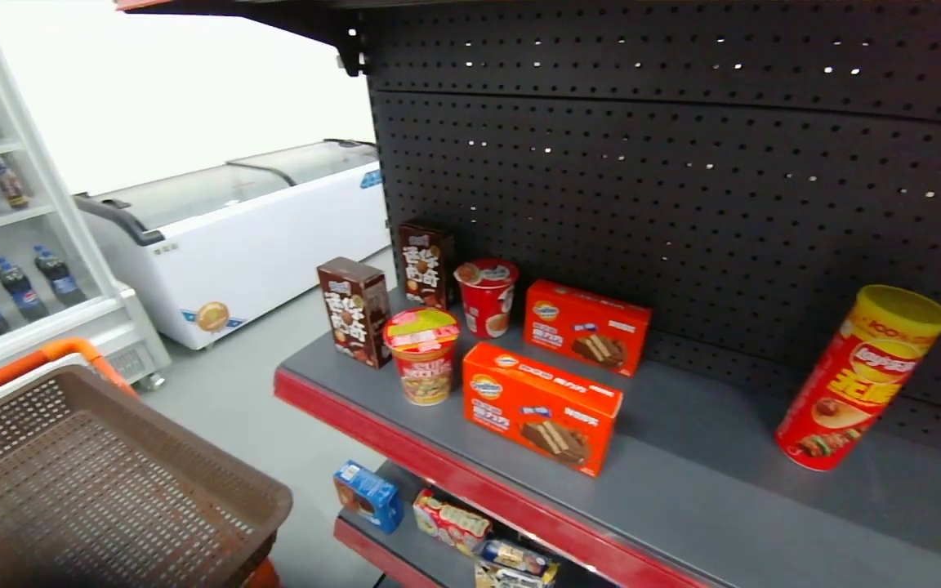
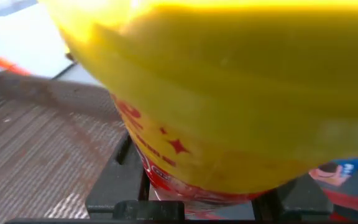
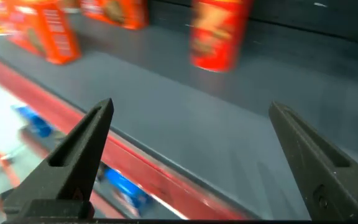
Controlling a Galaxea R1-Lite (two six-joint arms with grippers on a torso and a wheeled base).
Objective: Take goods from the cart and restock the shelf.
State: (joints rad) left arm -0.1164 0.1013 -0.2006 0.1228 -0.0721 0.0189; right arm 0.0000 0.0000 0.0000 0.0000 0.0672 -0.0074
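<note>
Two chip canisters matter here: the shelved canister (image 1: 862, 380) stands upright in front of the pegboard (image 1: 683, 163) at the far right of the grey shelf (image 1: 683, 490). The held canister (image 2: 229, 93), yellow-lidded, is clenched in the left pincer (image 2: 201, 200) above the brown cart basket (image 2: 36, 149) at the near left. The right pincer (image 3: 190, 106) hangs released over the shelf's near edge, so I would lift the held canister clear of the red shelf lip (image 1: 438, 465) and set it upright on bare shelf beside the shelved one, away from the orange biscuit boxes (image 1: 540, 407), letting go only once its base sits flat.
</note>
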